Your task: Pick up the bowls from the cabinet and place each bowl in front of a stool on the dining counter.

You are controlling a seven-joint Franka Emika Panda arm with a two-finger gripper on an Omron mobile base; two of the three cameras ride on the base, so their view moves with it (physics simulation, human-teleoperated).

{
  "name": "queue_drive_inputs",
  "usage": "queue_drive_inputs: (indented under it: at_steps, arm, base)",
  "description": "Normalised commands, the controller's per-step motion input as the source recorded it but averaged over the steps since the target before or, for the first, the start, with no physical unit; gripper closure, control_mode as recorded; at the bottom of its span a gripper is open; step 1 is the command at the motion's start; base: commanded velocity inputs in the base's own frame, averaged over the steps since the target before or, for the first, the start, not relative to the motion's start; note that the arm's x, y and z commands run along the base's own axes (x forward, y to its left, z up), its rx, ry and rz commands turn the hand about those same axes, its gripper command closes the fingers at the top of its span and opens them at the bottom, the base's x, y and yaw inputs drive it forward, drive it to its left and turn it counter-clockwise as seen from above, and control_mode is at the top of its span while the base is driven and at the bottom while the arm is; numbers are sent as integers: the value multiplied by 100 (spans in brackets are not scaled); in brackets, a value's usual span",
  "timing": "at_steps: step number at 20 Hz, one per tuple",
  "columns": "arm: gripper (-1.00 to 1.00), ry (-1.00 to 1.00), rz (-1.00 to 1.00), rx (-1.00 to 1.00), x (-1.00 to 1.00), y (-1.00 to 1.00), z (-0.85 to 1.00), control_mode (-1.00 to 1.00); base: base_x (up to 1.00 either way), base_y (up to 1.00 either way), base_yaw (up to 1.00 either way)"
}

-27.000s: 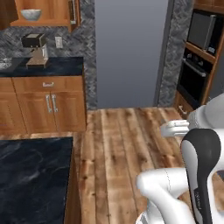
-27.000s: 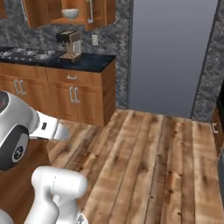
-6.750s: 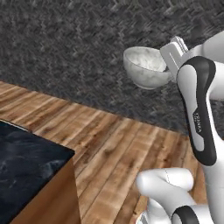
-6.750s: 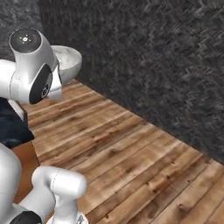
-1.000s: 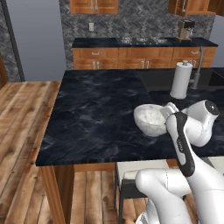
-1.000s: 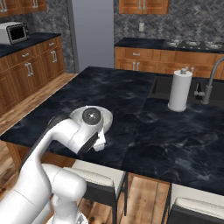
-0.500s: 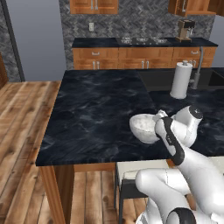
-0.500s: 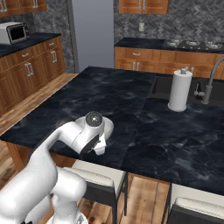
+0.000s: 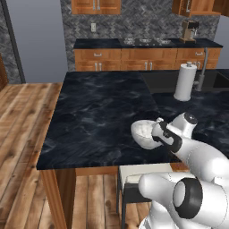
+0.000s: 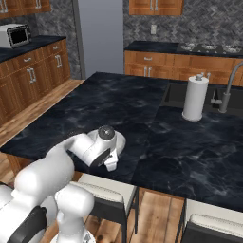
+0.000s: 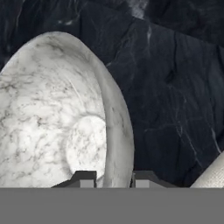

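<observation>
The white-grey marbled bowl (image 9: 143,132) hangs tilted on its side, low over the dining counter (image 9: 98,114) near its front edge. My gripper (image 9: 157,134) is shut on its rim. In the hand view the bowl (image 11: 57,118) takes up the left half, its rim pinched between my gripper's (image 11: 113,177) two tips, with the black stone counter (image 11: 175,87) behind it. Whether the bowl touches the stone I cannot tell. A cream-seated stool (image 9: 147,172) stands right below that edge. From the right, my wrist lies over the dining counter (image 10: 142,107) above a stool (image 10: 107,190).
A paper towel roll (image 9: 184,82) stands by the sink and faucet (image 10: 227,90) on the counter's right. A second stool (image 10: 213,220) is further right. The hob counter (image 9: 138,43) with a coffee machine (image 9: 190,30) lies behind; a microwave (image 10: 16,34) sits far left.
Over the last second the bowl has come down and slightly left in the left base view, closer to the counter top and its front edge, still held.
</observation>
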Motion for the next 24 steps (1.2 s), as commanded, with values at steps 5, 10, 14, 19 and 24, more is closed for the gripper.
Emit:
queue_drive_inputs:
  at_steps: [5, 10, 14, 19, 24]
  arm:
    - [100, 1, 0, 0, 27, -1, -26, -100]
    - [-100, 0, 0, 0, 2, -3, 28, -100]
    - [-100, 0, 3, 0, -2, -13, 92, -100]
    - [-100, -3, 6, -1, -20, -9, 77, -100]
    - [-100, -7, 11, -1, -86, -1, 47, -100]
  base:
    - [0, 0, 0]
    - [0, 0, 0]
    - [0, 0, 0]
    - [0, 0, 0]
    - [0, 0, 0]
